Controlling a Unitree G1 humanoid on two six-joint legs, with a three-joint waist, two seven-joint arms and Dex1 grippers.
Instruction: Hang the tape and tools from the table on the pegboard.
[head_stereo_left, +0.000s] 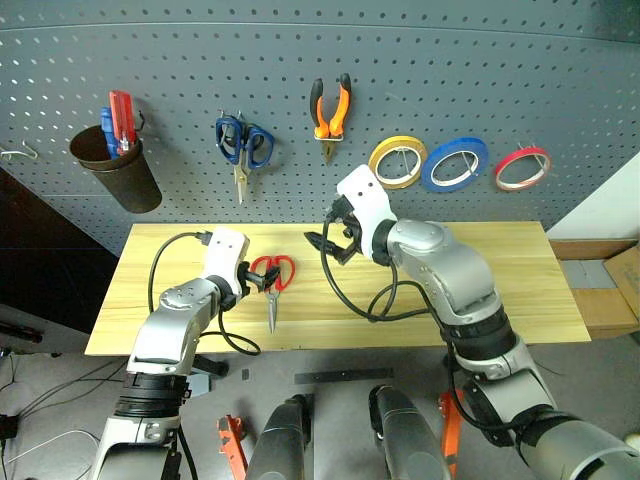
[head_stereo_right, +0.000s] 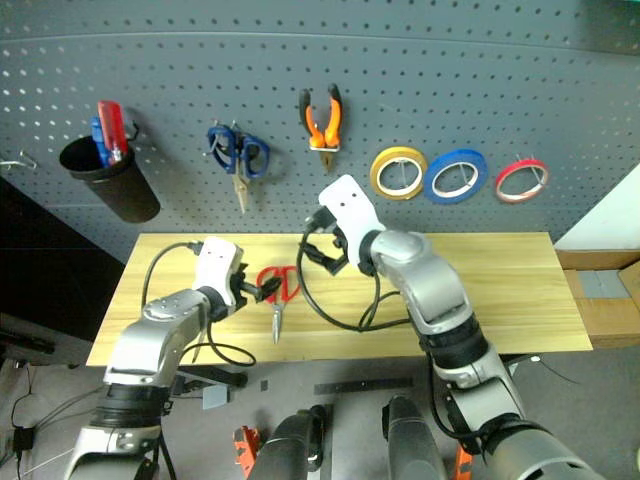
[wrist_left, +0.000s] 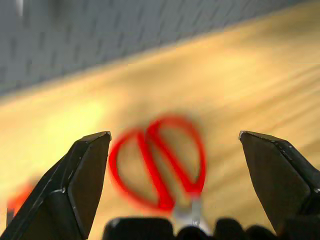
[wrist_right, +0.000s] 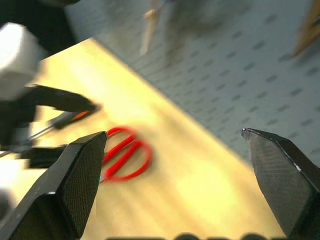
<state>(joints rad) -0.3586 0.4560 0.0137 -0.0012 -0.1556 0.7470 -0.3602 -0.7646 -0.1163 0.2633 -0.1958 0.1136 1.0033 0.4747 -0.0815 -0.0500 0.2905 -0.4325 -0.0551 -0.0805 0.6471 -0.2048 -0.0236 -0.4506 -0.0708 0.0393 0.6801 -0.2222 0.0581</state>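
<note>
our left gripper (head_stereo_left: 250, 278) gapes, empty, at the red scissors (head_stereo_left: 272, 281); a glancing close could skid them across the table (head_stereo_left: 480, 270).

The right half of the table (head_stereo_left: 520, 270) lies bare, open for a gripper to pass. At centre left, the red-handled scissors (head_stereo_left: 272, 280) lie just ahead of the wide-open left gripper (head_stereo_left: 257, 279). The right gripper (head_stereo_left: 328, 243) and its looping black cable (head_stereo_left: 345, 295) crowd the middle.
</note>
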